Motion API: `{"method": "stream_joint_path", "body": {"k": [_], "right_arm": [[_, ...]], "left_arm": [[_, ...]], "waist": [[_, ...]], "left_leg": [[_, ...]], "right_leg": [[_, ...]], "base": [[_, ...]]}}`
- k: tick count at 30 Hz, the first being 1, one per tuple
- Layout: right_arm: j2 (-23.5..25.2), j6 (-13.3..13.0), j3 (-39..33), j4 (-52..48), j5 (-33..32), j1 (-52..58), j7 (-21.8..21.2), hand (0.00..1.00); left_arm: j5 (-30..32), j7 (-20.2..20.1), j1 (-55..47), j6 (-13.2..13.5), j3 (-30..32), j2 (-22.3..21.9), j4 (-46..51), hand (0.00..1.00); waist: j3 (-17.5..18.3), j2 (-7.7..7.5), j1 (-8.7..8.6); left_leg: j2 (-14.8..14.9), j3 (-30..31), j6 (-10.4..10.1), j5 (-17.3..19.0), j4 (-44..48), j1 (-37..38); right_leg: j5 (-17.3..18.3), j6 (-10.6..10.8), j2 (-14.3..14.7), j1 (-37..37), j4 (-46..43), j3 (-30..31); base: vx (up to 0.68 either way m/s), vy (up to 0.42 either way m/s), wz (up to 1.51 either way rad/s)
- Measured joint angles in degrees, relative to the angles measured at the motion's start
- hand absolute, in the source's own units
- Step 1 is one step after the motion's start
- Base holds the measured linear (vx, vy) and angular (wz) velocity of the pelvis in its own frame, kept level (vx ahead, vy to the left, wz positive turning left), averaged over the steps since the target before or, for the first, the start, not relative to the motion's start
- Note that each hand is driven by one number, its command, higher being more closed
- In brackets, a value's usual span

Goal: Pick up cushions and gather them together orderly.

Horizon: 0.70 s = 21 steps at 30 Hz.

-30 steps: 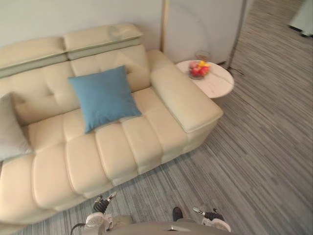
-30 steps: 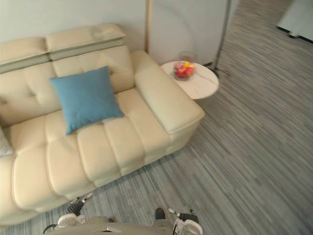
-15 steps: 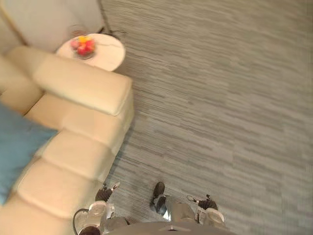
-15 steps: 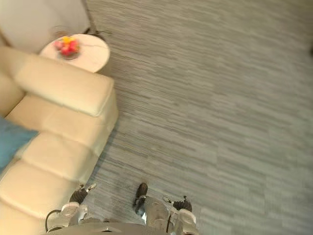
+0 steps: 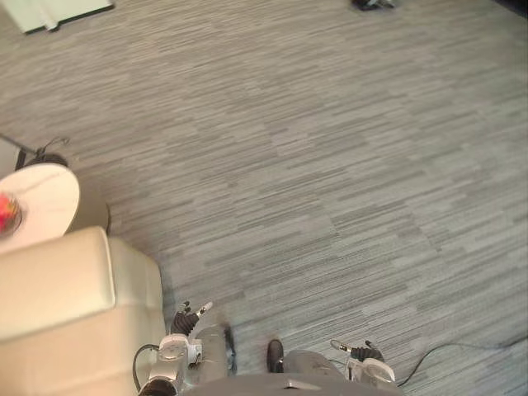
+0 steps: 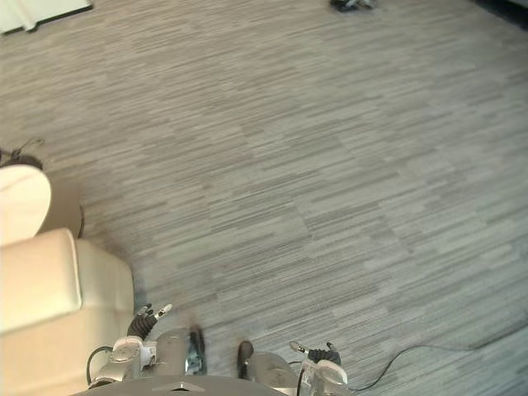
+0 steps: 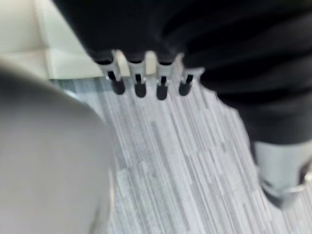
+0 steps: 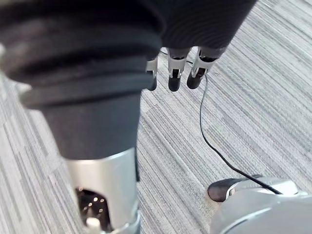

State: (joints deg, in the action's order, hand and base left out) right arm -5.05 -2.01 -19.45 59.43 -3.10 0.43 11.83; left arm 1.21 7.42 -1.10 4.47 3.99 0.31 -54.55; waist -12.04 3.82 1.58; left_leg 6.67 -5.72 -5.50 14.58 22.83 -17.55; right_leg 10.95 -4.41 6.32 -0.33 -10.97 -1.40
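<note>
My left hand (image 5: 183,322) hangs low beside the cream sofa's armrest (image 5: 58,301), fingers (image 7: 139,84) straight and holding nothing. My right hand (image 5: 360,355) hangs low on the other side over the grey carpet, its fingers (image 8: 175,74) relaxed and empty. Only the sofa's right end is in sight, at the lower left of the eye views.
A round white side table (image 5: 40,200) with a fruit bowl (image 5: 5,213) stands just beyond the armrest. Striped grey carpet (image 5: 330,165) stretches ahead and to the right. A dark object (image 5: 371,4) lies at the far edge, and a white panel (image 5: 49,10) at the far left.
The camera has swung to the right, away from the sofa. The blue cushion and most of the sofa have slid out at the left. Both hands still hang low.
</note>
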Motion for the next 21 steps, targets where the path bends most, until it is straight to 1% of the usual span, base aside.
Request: {"method": "stream_joint_path", "body": {"k": [1, 2, 3, 4, 5, 6, 7, 8, 9, 10, 11, 12, 13, 14, 15, 16, 17, 18, 19, 20, 21], "right_arm": [[0.1, 0.0, -0.1, 0.0, 0.0, 0.0, 0.1, 0.00], [0.1, 0.0, -0.1, 0.0, 0.0, 0.1, 0.1, 0.00], [0.2, 0.0, -0.2, 0.0, 0.0, 0.2, 0.1, 0.00], [0.6, 0.0, -0.5, 0.0, 0.0, 0.4, 0.1, 0.00], [1.1, 0.0, -1.3, -0.1, 0.0, 0.9, 0.1, 0.00], [1.8, -0.1, -1.7, -0.1, 0.0, 1.0, 0.1, 0.00], [2.4, -0.1, -1.8, -0.2, 0.0, 1.0, 0.0, 0.00], [3.0, -0.1, -2.0, -0.4, -0.1, 0.9, -0.1, 0.00], [3.9, -0.2, -2.0, -1.0, -0.1, 0.8, -0.2, 0.00], [4.5, -0.2, -1.9, -1.6, -0.1, 0.1, -0.5, 0.00], [4.4, -0.2, -1.7, -1.4, 0.0, -0.4, -0.6, 0.00], [4.0, -0.2, -1.2, -1.5, 0.0, -0.8, -0.6, 0.00], [3.6, -0.4, -0.2, -1.8, 0.0, -1.0, -0.7, 0.00], [3.5, -0.5, 0.3, -1.9, 0.0, -1.1, -0.7, 0.00], [3.4, -0.5, 1.0, -2.0, 0.0, -1.9, -0.7, 0.00], [3.6, -0.5, 1.2, -2.0, 0.0, -2.9, -0.8, 0.00], [3.6, -0.5, 1.2, -2.0, 0.0, -3.2, -0.9, 0.00], [3.4, -0.5, 1.1, -2.0, 0.1, -3.4, -0.9, 0.00], [3.4, -0.5, 1.1, -2.0, 0.1, -3.4, -0.9, 0.00], [3.5, -0.3, 0.9, -2.0, 0.1, -2.5, -0.8, 0.00], [3.5, -0.4, 0.0, -2.3, -0.1, -1.5, -0.9, 0.00]], "left_arm": [[-0.1, 0.0, -0.2, 0.1, 0.0, 0.1, 0.0, 0.00], [-0.6, 0.1, -0.2, 0.3, 0.0, 0.1, 0.0, 0.00], [-1.1, 0.1, -0.2, 0.3, -0.1, 0.2, 0.0, 0.00], [-1.1, 0.1, -0.1, 0.4, -0.2, 0.3, 0.0, 0.00], [-1.1, 0.1, -0.1, 0.4, -0.4, 0.7, 0.0, 0.00], [-1.1, 0.0, 0.0, 0.4, -0.8, 1.4, 0.1, 0.00], [-1.1, 0.0, 0.6, 0.4, -1.3, 2.0, 0.0, 0.00], [-1.1, 0.0, 0.7, 0.3, -1.7, 2.2, 0.0, 0.00], [-1.1, 0.0, 1.0, 0.1, -2.0, 2.7, -0.1, 0.00], [-1.1, 0.1, 0.9, -0.1, -2.0, 3.2, -0.2, 0.00], [-1.1, 0.1, 0.9, -0.5, -2.1, 3.3, -0.3, 0.00], [-1.1, 0.3, 0.7, -0.6, -2.8, 3.5, -0.3, 0.00], [-1.1, 0.7, 0.6, -0.6, -3.0, 3.8, -0.2, 0.00], [-1.1, 0.9, 0.5, -0.6, -3.0, 3.9, -0.2, 0.00], [-1.2, 1.0, 0.5, -0.5, -2.8, 4.4, -0.1, 0.00], [-1.2, 1.1, 0.5, -0.5, -2.9, 4.9, -0.2, 0.00], [-1.2, 1.1, 0.6, -0.5, -2.9, 4.9, -0.2, 0.00], [-1.1, 1.0, 0.6, -0.6, -3.0, 4.8, -0.3, 0.00], [-1.1, 1.0, 0.6, -0.6, -3.0, 4.7, -0.5, 0.00], [-1.1, 1.0, 0.7, -0.9, -3.5, 4.7, -1.1, 0.00], [-1.0, 1.0, 0.3, -0.9, -3.8, 4.8, -1.4, 0.00]], "waist": [[0.0, 0.06, 0.18], [0.0, 0.06, 0.35], [0.0, 0.03, 0.57], [0.1, -0.25, 0.83], [0.4, -0.93, 0.87], [0.9, -1.38, 0.75], [0.6, -2.85, 0.66], [0.6, -3.43, 0.70], [0.5, -4.21, 0.79], [0.1, -4.80, 0.89], [0.0, -4.87, 0.93], [-0.2, -4.49, 0.72], [-0.3, -3.75, 0.39], [-0.4, -3.06, 0.33], [-0.2, -3.00, 0.27], [-0.1, -3.17, 0.24], [-0.2, -3.13, 0.18], [-0.3, -3.12, 0.10], [-0.3, -3.17, 0.04], [-0.2, -4.14, -0.58], [0.4, -5.90, -1.18]], "left_leg": [[-0.4, 1.3, -0.2, -2.1, -3.8, -0.4], [-0.4, 1.5, -0.2, -3.1, -5.6, -0.5], [-0.5, 1.5, -0.1, -5.3, -7.3, -0.5], [-0.8, 2.4, 0.8, -7.6, -6.2, -0.3], [-1.5, 2.5, 1.8, -9.8, -4.8, -0.4], [-2.3, 1.9, 2.5, -11.2, -3.4, -0.2], [-2.9, 0.2, 3.1, -9.2, -2.4, 0.3], [-3.1, -0.8, 3.6, -8.5, -1.9, 0.7], [-3.2, -2.6, 4.4, -7.1, -1.9, 2.0], [-3.2, -5.2, 5.1, -5.8, -2.3, 4.6], [-3.2, -6.8, 5.9, -5.3, -2.9, 7.0], [-3.1, -8.1, 6.2, -5.2, -4.4, 10.5], [-2.2, -10.4, 6.3, -5.1, -7.1, 14.9], [-1.8, -11.6, 6.3, -5.1, -8.1, 16.0], [-1.1, -13.6, 6.3, -5.1, -10.0, 17.8], [-0.4, -16.4, 6.1, -5.0, -12.2, 19.3], [0.1, -17.5, 5.7, -4.7, -12.9, 19.9], [0.5, -19.0, 4.8, -4.2, -13.8, 21.0], [0.6, -19.8, 4.3, -3.9, -14.1, 21.5], [-0.3, -21.2, 2.7, -3.1, -14.2, 23.6], [-1.7, -21.2, 0.7, -1.8, -14.1, 25.8]], "right_leg": [[0.4, 0.7, 0.0, 1.1, 0.6, 1.3], [0.7, 1.1, 0.0, 1.7, 1.0, 2.1], [1.3, 2.0, 0.0, 3.2, 1.8, 3.3], [2.2, 3.0, -0.2, 4.3, 1.9, 4.7], [3.7, 4.0, -0.9, 4.7, 1.0, 5.8], [5.6, 5.5, -2.2, 4.4, -1.4, 6.5], [7.1, 7.6, -3.5, 2.8, -5.7, 6.7], [7.5, 8.5, -4.0, 1.4, -8.7, 6.7], [7.7, 10.4, -5.0, -2.2, -16.6, 5.8], [8.0, 12.3, -7.2, -6.1, -25.9, 2.4], [8.8, 11.6, -9.2, -7.6, -30.0, -0.7], [9.5, 10.1, -11.7, -8.0, -31.5, -5.9], [10.3, 8.0, -14.1, -8.3, -30.3, -13.5], [10.2, 7.6, -14.6, -9.0, -29.4, -15.9], [10.0, 7.4, -15.3, -10.6, -27.3, -20.0], [9.0, 6.2, -15.6, -13.3, -23.6, -24.6], [8.1, 5.9, -15.6, -14.7, -21.8, -26.5], [5.8, 5.5, -15.2, -16.8, -18.6, -28.0], [4.3, 5.3, -14.7, -17.7, -16.7, -28.0], [-3.0, 3.6, -14.1, -18.0, -9.7, -27.3], [-9.7, -0.2, -15.1, -17.7, -8.0, -26.1]], "base": [[0.24, 0.128, -0.68], [0.29, 0.144, -0.59], [0.34, 0.183, -0.56], [0.54, 0.296, -0.61], [0.49, 0.274, -0.56], [0.52, 0.263, -0.51], [0.41, 0.199, -0.43], [0.49, 0.241, -0.51], [0.44, 0.236, -0.74], [0.42, 0.233, -0.91], [0.36, 0.206, -0.97], [0.38, 0.178, -0.97], [0.30, 0.133, -0.84], [0.28, 0.088, -0.84], [0.21, 0.039, -0.86], [0.31, 0.036, -0.91], [0.26, 0.001, -0.90], [0.22, -0.020, -0.61], [0.25, -0.059, -0.68], [0.36, -0.122, -0.49], [0.39, -0.154, -0.49]]}}
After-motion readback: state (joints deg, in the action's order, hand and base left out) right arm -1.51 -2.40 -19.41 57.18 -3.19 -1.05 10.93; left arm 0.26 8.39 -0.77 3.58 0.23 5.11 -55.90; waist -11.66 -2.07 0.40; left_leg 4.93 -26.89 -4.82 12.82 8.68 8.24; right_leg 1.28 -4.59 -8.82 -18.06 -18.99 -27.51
